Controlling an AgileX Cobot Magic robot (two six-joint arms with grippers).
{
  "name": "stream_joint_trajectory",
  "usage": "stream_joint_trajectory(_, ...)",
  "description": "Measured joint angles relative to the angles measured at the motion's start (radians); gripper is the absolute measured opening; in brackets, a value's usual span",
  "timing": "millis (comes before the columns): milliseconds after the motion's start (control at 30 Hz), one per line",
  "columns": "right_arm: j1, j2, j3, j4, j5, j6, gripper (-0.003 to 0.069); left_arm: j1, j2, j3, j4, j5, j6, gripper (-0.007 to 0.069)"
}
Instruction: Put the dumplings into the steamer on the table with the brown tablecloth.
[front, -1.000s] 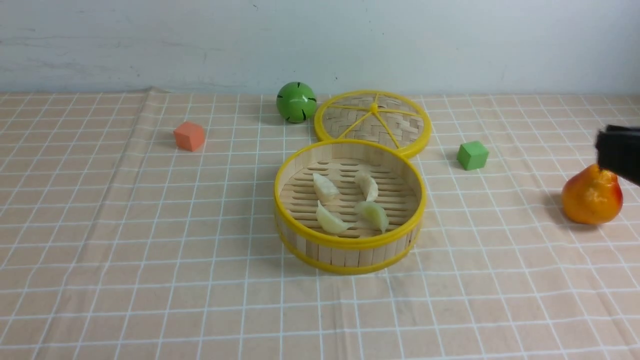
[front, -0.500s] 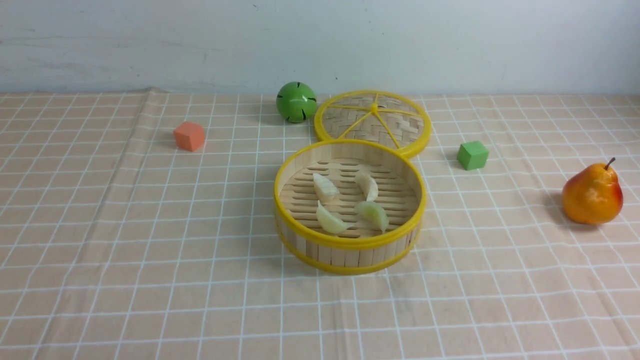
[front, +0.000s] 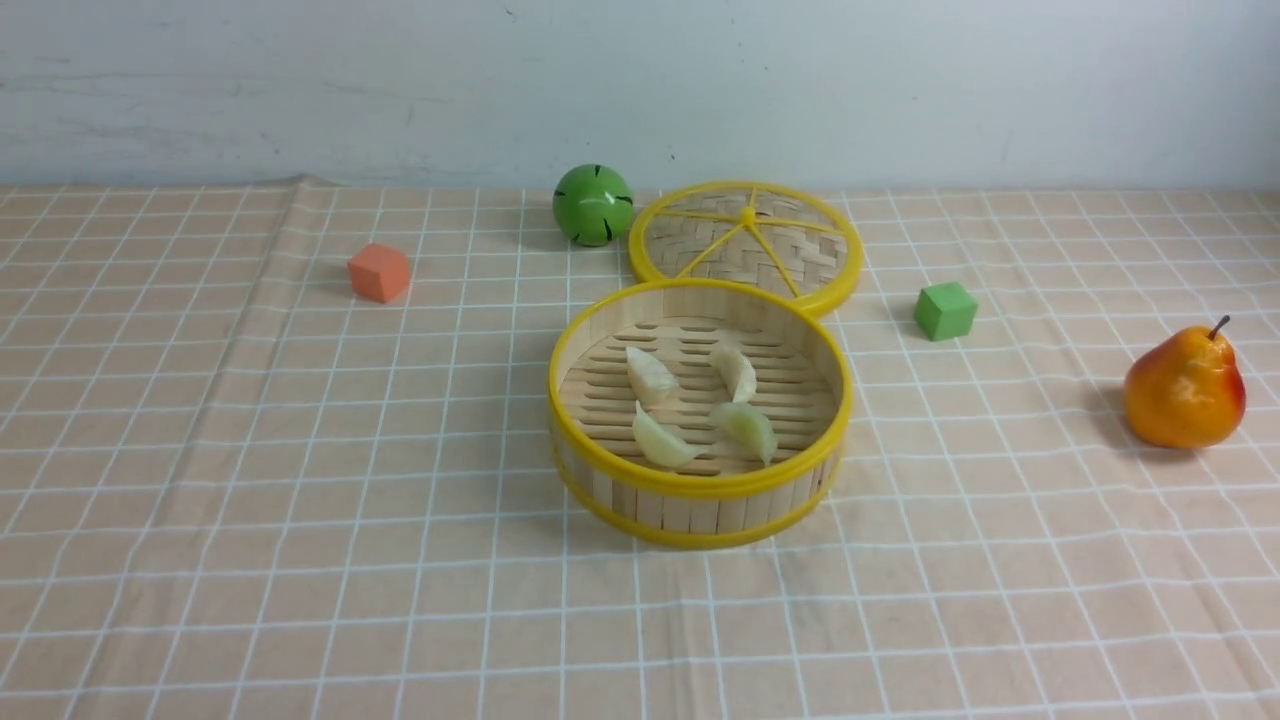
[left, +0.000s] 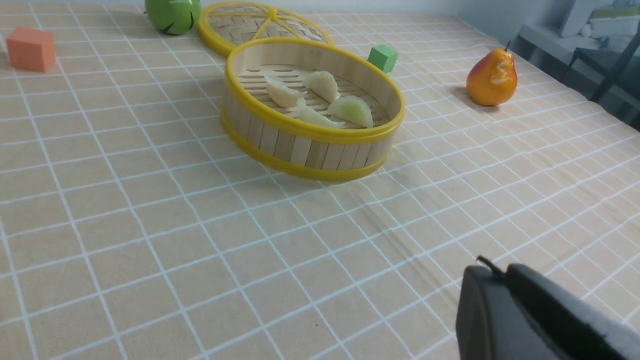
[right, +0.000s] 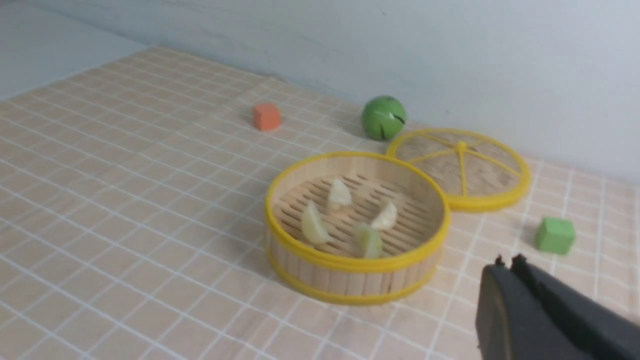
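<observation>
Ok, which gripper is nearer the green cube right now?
Right. The right gripper sits well away from the green cube, on the cube's side of the steamer. The left gripper is farther, with the steamer lying between it and the cube.

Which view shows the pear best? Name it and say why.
The front view: the pear stands near, sharp and whole, stem included, on the tablecloth. The left wrist view shows it whole but farther off. The right wrist view does not show it at all.
</observation>
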Motion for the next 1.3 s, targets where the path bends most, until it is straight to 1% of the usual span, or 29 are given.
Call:
stream_joint_trajectory(33, -0.032, -0.036, 0.072, -0.069, -0.035, 0.097, -0.001, 0.0, 0.0, 0.0, 0.0, 0.0, 0.0, 0.0033)
stream_joint_trajectory(67, -0.038, -0.041, 0.093, -0.077, -0.038, 0.124, -0.001, 0.0, 0.0, 0.0, 0.0, 0.0, 0.0, 0.0033)
stream_joint_trajectory(100, -0.066, -0.07, 0.148, -0.121, -0.052, 0.19, -0.001, 0.0, 0.0, 0.0, 0.0, 0.0, 0.0, 0.0033)
stream_joint_trajectory(133, -0.097, -0.103, 0.191, -0.161, -0.06, 0.242, -0.001, 0.0, 0.0, 0.0, 0.0, 0.0, 0.0, 0.0033)
stream_joint_trajectory(200, -0.187, -0.214, 0.326, -0.247, -0.069, 0.387, -0.001, 0.0, 0.0, 0.0, 0.0, 0.0, 0.0, 0.0036)
stream_joint_trajectory(233, -0.213, -0.248, 0.367, -0.262, -0.07, 0.418, -0.001, 0.0, 0.0, 0.0, 0.0, 0.0, 0.0, 0.0036)
stream_joint_trajectory(300, -0.246, -0.289, 0.404, -0.278, -0.075, 0.439, -0.001, 0.0, 0.0, 0.0, 0.0, 0.0, 0.0, 0.0036)
stream_joint_trajectory(367, -0.332, -0.383, 0.488, -0.292, -0.084, 0.458, -0.001, 0.0, 0.0, 0.0, 0.0, 0.0, 0.0, 0.0039)
stream_joint_trajectory(400, -0.338, -0.388, 0.494, -0.294, -0.083, 0.46, -0.001, 0.0, 0.0, 0.0, 0.0, 0.001, 0.0, 0.0039)
stream_joint_trajectory(433, -0.394, -0.411, 0.546, -0.292, -0.091, 0.464, -0.001, 0.0, 0.0, 0.0, 0.0, 0.002, 0.0, 0.0039)
stream_joint_trajectory(467, -0.399, -0.413, 0.546, -0.292, -0.096, 0.464, -0.001, 0.0, 0.0, 0.0, 0.0, 0.002, 0.0, 0.0039)
stream_joint_trajectory(533, -0.454, -0.416, 0.607, -0.268, -0.117, 0.466, -0.001, 0.0, 0.0, 0.0, 0.0, 0.006, 0.0, 0.0039)
stream_joint_trajectory(667, -0.474, -0.416, 0.61, -0.249, -0.118, 0.463, -0.001, 0.0, 0.0, 0.0, 0.0, 0.007, 0.0, 0.0047)
stream_joint_trajectory(867, -0.474, -0.416, 0.608, -0.248, -0.089, 0.412, -0.001, 0.0, 0.0, 0.0, 0.0, 0.007, 0.0, 0.0055)
stream_joint_trajectory(1100, -0.414, -0.416, 0.603, -0.248, -0.073, 0.392, -0.001, 0.0, 0.0, 0.0, 0.0, 0.007, 0.0, 0.0061)
stream_joint_trajectory(1300, -0.401, -0.416, 0.603, -0.247, -0.072, 0.392, -0.0003, 0.0, 0.0, 0.0, 0.0, 0.007, 0.0, 0.0068)
